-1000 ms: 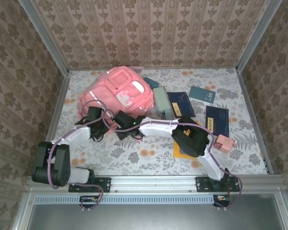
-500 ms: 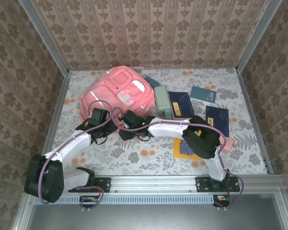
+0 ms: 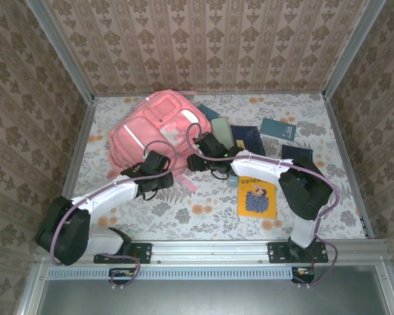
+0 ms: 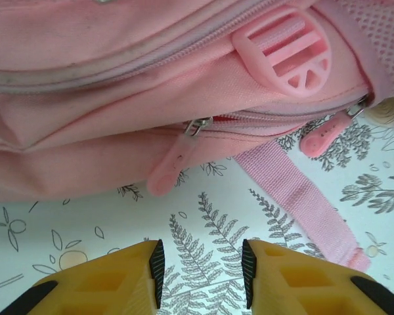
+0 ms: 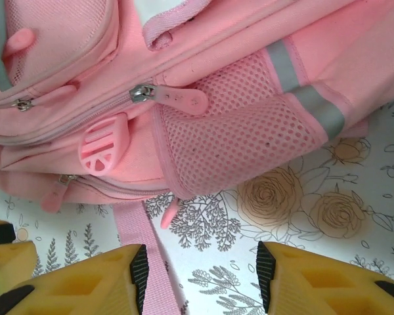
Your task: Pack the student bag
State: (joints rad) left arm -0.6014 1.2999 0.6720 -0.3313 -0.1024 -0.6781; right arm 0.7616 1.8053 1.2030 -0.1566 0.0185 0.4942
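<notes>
**One high view, two low ones meeting at the bag's near edge**

The top external camera sits above and behind the arm bases. It looks down and forward over the whole table (image 3: 184, 216) to the back wall. The left wrist camera hangs low and very close, facing the student bag (image 4: 118, 98) past the left claw (image 4: 202, 275). The right wrist camera looks over the right claw (image 5: 200, 279) from slightly farther off. Both wrist views share the round buckle (image 4: 285, 49) and the strap (image 4: 302, 203).
</notes>
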